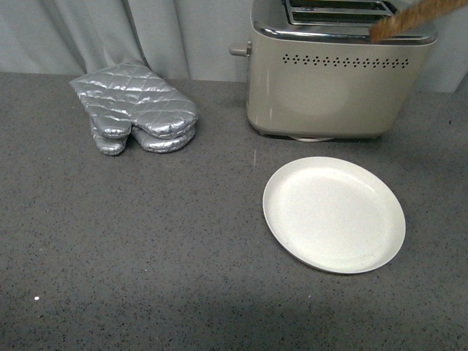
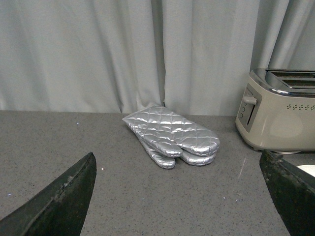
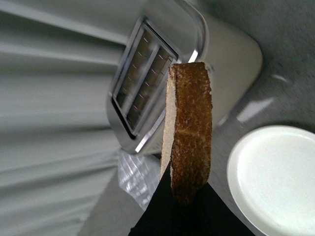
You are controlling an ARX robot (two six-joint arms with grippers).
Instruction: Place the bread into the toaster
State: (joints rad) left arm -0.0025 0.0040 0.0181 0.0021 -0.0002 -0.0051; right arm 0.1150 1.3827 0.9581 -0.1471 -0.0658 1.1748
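Observation:
The bread, a brown-crusted slice seen edge-on, is held in the air by my right gripper, which is shut on its lower end. In the front view the bread hangs tilted over the right end of the toaster. The toaster is beige with a chrome top and two empty slots. The right gripper itself is out of the front view. My left gripper is open, high over the grey counter, with nothing between its black fingers. The toaster stands to its far right.
A silver quilted oven mitt lies on the counter left of the toaster. An empty white plate sits in front of the toaster. Grey curtains hang behind the counter.

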